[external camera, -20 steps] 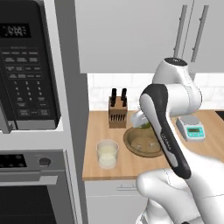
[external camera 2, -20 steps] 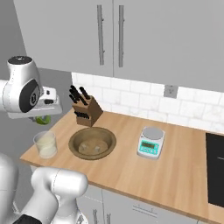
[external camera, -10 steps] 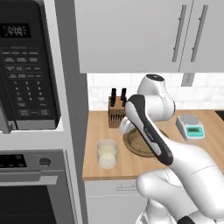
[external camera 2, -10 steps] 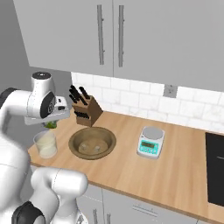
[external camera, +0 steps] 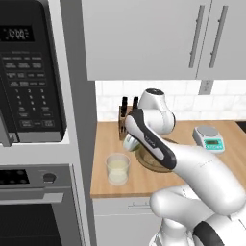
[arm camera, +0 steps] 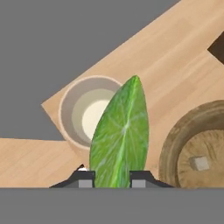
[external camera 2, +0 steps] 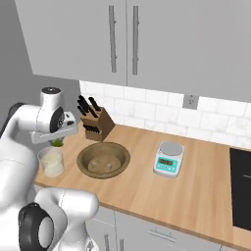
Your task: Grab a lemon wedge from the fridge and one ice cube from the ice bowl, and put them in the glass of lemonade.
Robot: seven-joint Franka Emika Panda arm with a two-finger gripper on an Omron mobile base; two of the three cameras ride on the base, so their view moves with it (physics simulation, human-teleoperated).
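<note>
My gripper (arm camera: 112, 179) is shut on the lemon wedge (arm camera: 120, 140), a green-yellow slice that stands up between the fingertips. In the hand view the glass of lemonade (arm camera: 89, 113) lies just behind and left of the wedge, near the counter's corner. From the right base view the gripper (external camera 2: 55, 140) hovers with the wedge (external camera 2: 57, 143) a little above the glass (external camera 2: 50, 162). The brown ice bowl (external camera 2: 103, 159) sits right of the glass, with an ice cube (arm camera: 201, 163) inside. In the left base view the hand (external camera: 129, 146) hangs above the glass (external camera: 117, 168). The fridge is out of view.
A knife block (external camera 2: 93, 122) stands at the back of the wooden counter (external camera 2: 196, 196), behind the bowl. A small kitchen scale (external camera 2: 168, 158) sits to the right. A microwave (external camera: 29, 72) and an oven (external camera: 33, 206) fill the wall left of the counter. Cabinets hang overhead.
The arm has swung left and downward with the wedge, from over the bowl's side to just above the glass. The grip has stayed the same.
</note>
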